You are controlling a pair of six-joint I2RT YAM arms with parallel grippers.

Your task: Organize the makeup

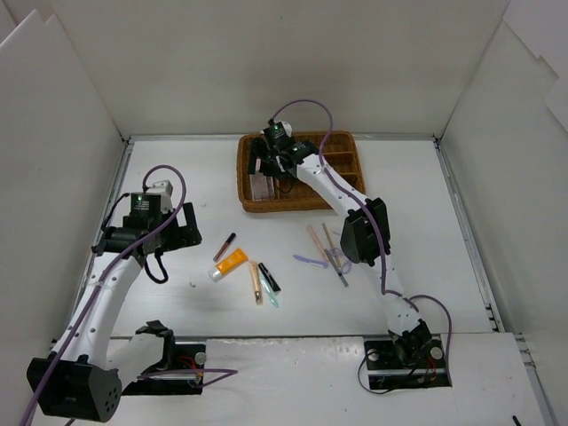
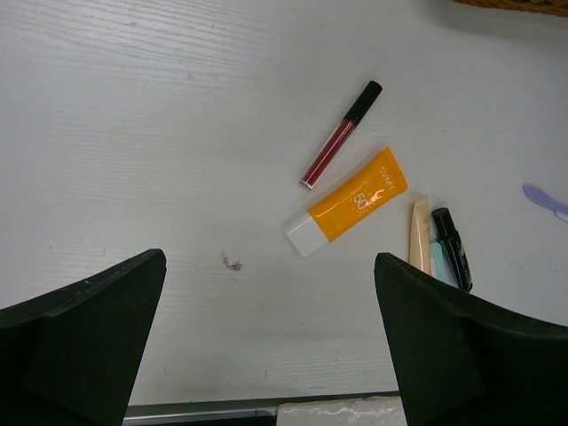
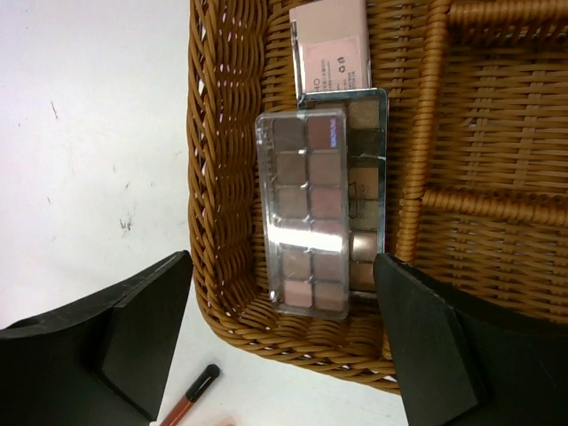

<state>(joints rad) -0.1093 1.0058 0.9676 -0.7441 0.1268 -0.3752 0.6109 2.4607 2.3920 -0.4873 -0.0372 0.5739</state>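
My right gripper (image 1: 269, 160) hovers open and empty over the left compartment of the wicker tray (image 1: 342, 146). In the right wrist view a clear-lidded eyeshadow palette (image 3: 308, 213) lies on a second palette (image 3: 366, 191), with a pale pink compact (image 3: 331, 49) behind them. My left gripper (image 1: 169, 232) is open and empty over bare table at the left. On the table lie a red lip gloss (image 2: 340, 135), an orange tube (image 2: 351, 202), a beige stick (image 2: 419, 235), a black mascara (image 2: 452, 248) and a mint tool (image 1: 271, 296). A lilac tool (image 1: 311, 260) and thin pencils (image 1: 335, 256) lie further right.
The wicker tray (image 3: 484, 204) has several divided compartments on its right side. White walls enclose the table on three sides. The right arm's elbow (image 1: 364, 232) hangs above the pencils. A small dark smudge (image 2: 232, 262) marks the table.
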